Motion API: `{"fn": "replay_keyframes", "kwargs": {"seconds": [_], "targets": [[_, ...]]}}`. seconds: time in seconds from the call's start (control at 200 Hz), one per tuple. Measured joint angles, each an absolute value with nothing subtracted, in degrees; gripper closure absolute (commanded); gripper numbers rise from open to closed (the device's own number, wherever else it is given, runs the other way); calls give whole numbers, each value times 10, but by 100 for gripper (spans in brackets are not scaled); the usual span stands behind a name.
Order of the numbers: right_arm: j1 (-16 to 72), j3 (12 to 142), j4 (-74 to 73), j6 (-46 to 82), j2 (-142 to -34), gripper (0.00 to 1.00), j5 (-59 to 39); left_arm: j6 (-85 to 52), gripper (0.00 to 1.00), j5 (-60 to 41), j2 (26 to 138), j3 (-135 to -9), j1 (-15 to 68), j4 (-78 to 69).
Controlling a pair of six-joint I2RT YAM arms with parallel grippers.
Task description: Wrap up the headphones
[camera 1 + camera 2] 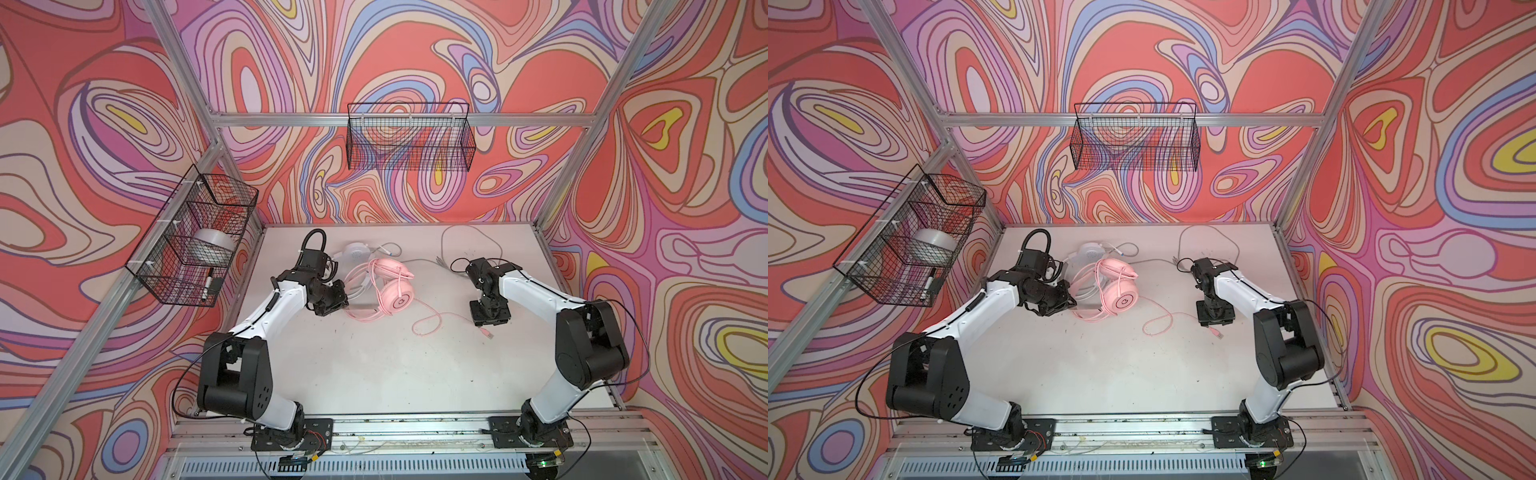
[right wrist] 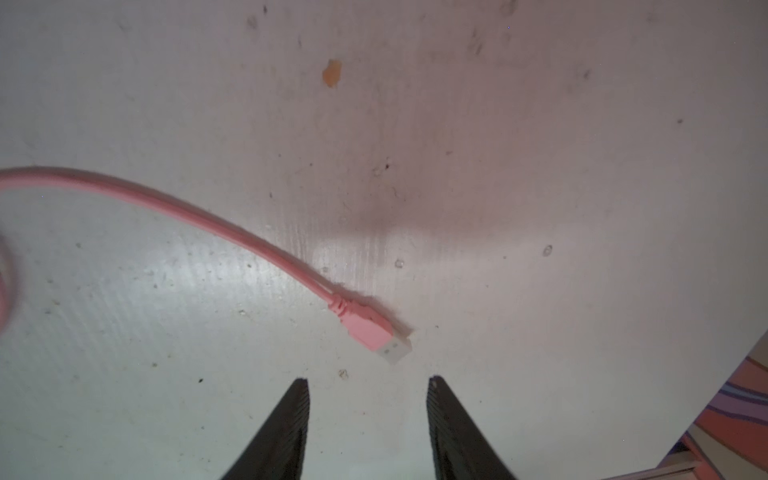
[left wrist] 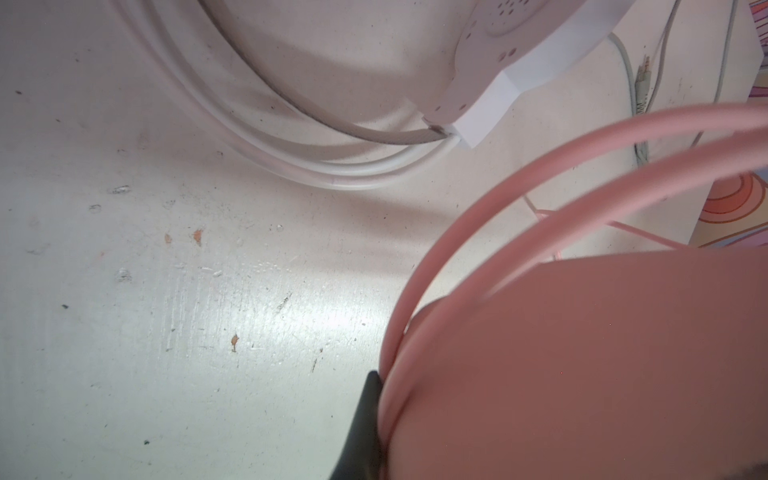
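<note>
Toward the back of the worktop the pink headset lies just in front of the white headset. Its thin band runs hard against the one visible finger of the left claw, which is clenched on it. The right claw hangs released over bare worktop, jaws apart, and the plug of the pink cord lies loose just ahead of its tips. A pale grey cord loops near the back edge.
</note>
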State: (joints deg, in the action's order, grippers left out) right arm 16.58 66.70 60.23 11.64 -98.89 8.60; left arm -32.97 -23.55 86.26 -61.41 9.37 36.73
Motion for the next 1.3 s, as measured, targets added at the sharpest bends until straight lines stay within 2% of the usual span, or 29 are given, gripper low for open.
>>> {"fn": "replay_keyframes", "kwargs": {"seconds": [0.516,0.661,0.846,0.917,1.072,1.202,1.297], "targets": [[146,623,520,-67,-1009,52,65,-316,100,-236,867,-629,94,383],[136,615,510,-88,-1010,56,58,-315,100,-236,868,-632,94,388],[127,614,505,-106,-1011,67,48,-315,100,-236,874,-643,94,395],[127,613,505,-115,-1011,68,40,-315,100,-236,875,-644,94,396],[124,613,505,-130,-1012,77,24,-315,100,-236,875,-645,94,397],[124,613,507,-141,-1013,93,15,-315,100,-236,875,-645,94,397],[123,615,507,-145,-1014,100,11,-315,100,-235,875,-647,94,400]]}}
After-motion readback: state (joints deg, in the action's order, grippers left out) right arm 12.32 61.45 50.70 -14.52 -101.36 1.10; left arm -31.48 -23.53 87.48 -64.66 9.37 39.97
